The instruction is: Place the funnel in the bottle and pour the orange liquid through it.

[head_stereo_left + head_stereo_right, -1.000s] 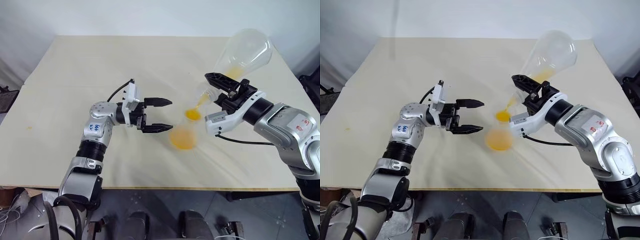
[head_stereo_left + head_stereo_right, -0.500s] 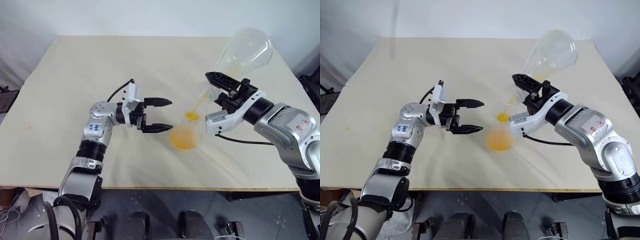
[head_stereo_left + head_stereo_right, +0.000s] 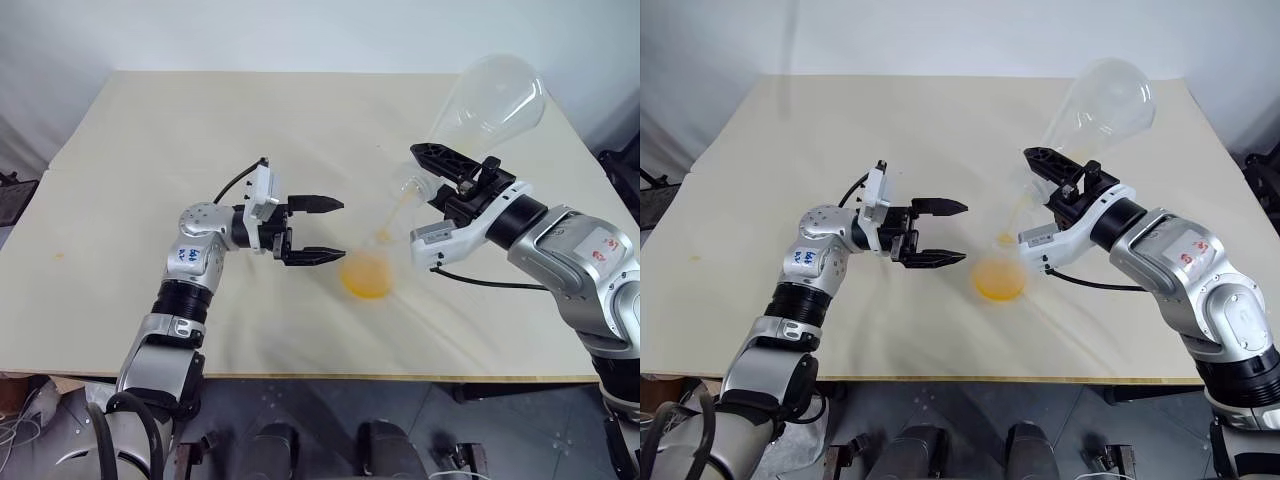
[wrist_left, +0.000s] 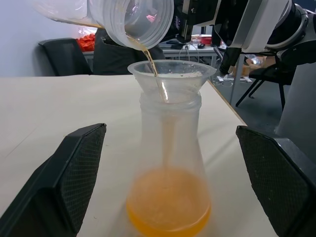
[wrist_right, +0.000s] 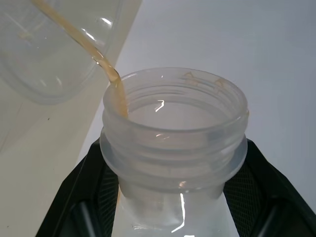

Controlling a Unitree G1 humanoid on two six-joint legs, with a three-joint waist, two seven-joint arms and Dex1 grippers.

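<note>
Funnel [image 4: 170, 79] sitting in neck of bottle [image 4: 169, 173], near table [image 3: 150, 130] centre, slightly toward 4 o'clock. Orange liquid [image 4: 168, 210] pooling in the base, thin stream dropping through the stem. Larger clear flask [image 3: 490, 100] tipping mouth-down from 2 o'clock, nearly drained. Right gripper [image 5: 173, 217] clamping that flask's neck, fingers pressing against both sides. Left gripper [image 3: 318, 230] hovering at 9 o'clock of the bottle, fingers [image 4: 74, 182] spreading wide, flanking it without touching, holding nothing.
</note>
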